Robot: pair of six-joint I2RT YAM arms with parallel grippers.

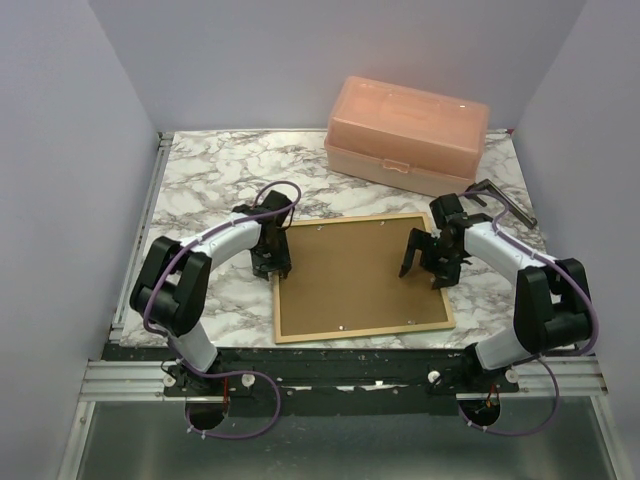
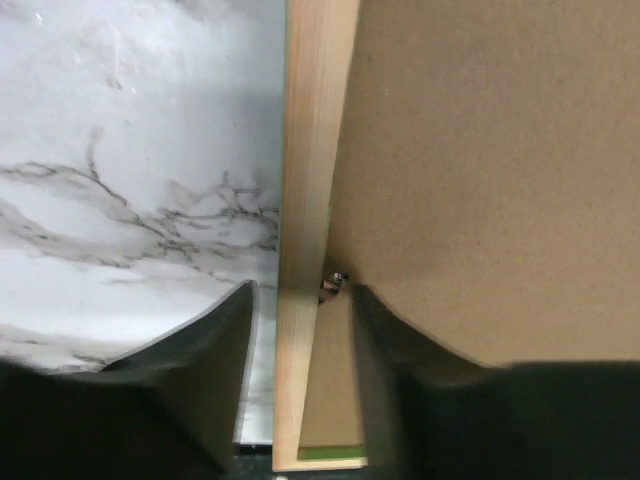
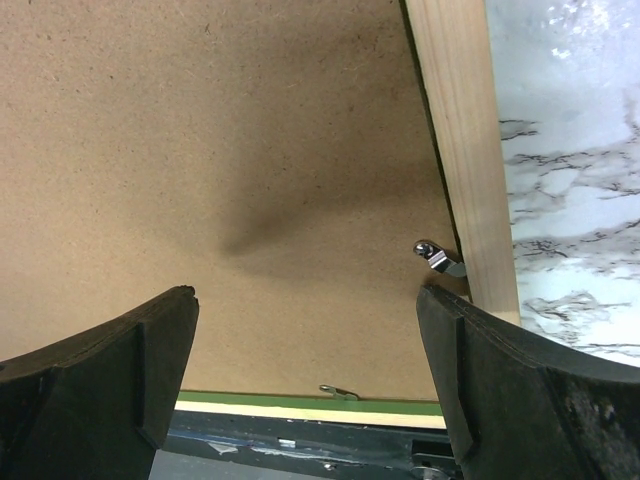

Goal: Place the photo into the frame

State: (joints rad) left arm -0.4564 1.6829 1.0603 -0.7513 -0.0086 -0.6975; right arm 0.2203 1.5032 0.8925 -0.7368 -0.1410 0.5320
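Note:
The frame (image 1: 362,331) lies face down on the marble table, pale wood back up, with a brown backing panel (image 1: 350,275) set in it. The photo is out of view. My left gripper (image 1: 272,265) is at the frame's left rail. In the left wrist view its narrowed jaws (image 2: 300,290) straddle the rail (image 2: 305,150). A sliver of table shows beside the left finger, and the right finger sits by a small metal clip (image 2: 335,281). My right gripper (image 1: 427,268) hangs wide open over the panel near the right rail (image 3: 460,150), holding nothing (image 3: 305,300).
A peach plastic box (image 1: 405,135) stands at the back right. A dark metal tool (image 1: 505,200) lies beside the right arm. Small metal clips (image 3: 438,258) (image 3: 338,392) sit on the panel's edges. The frame's near rail is close to the table's front edge.

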